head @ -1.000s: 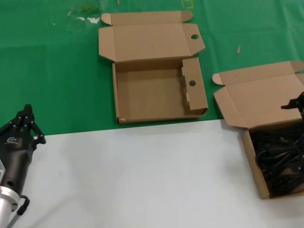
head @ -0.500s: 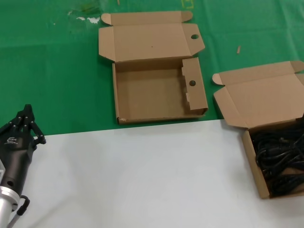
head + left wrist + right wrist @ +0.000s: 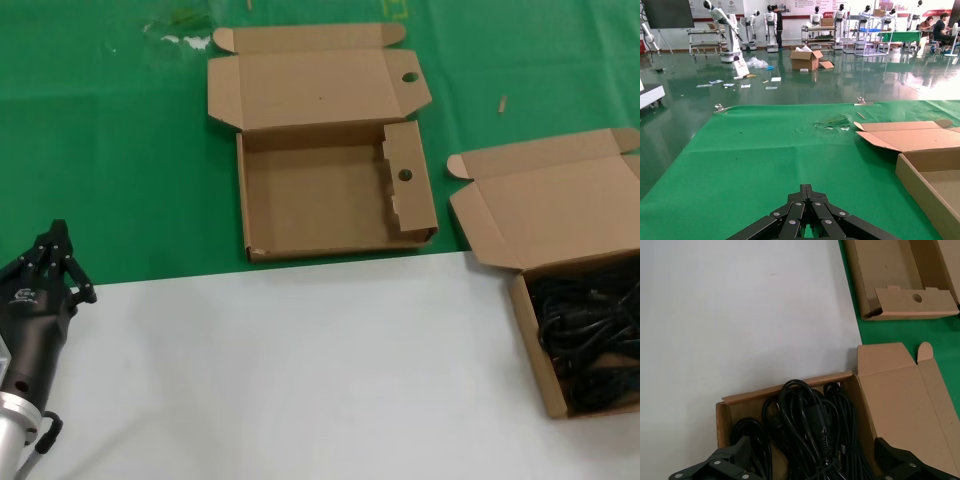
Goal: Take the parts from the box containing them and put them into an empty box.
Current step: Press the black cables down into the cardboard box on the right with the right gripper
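The black power cables point(image 3: 590, 340) lie tangled in the narrower, deeper box point(image 3: 530, 335) at the right, its lid open. In the right wrist view the cables point(image 3: 807, 425) fill that box point(image 3: 785, 388). My right gripper point(image 3: 811, 457) hangs open over them, one finger on each side, touching nothing; it is out of the head view. The wide shallow box point(image 3: 320, 200) with round holes lies open and empty at the back middle; it also shows in the right wrist view point(image 3: 910, 302). My left gripper point(image 3: 57, 232) is shut and empty at the left, parked.
A green cloth point(image 3: 120, 150) covers the far half of the table, a white surface point(image 3: 300, 370) the near half. The left wrist view looks across the cloth past the shallow box's side wall point(image 3: 935, 185) to a hall with robots and shelves.
My right gripper showed at the head view's right edge over the deeper box's lid a second ago and has left that view. The left arm has not moved.
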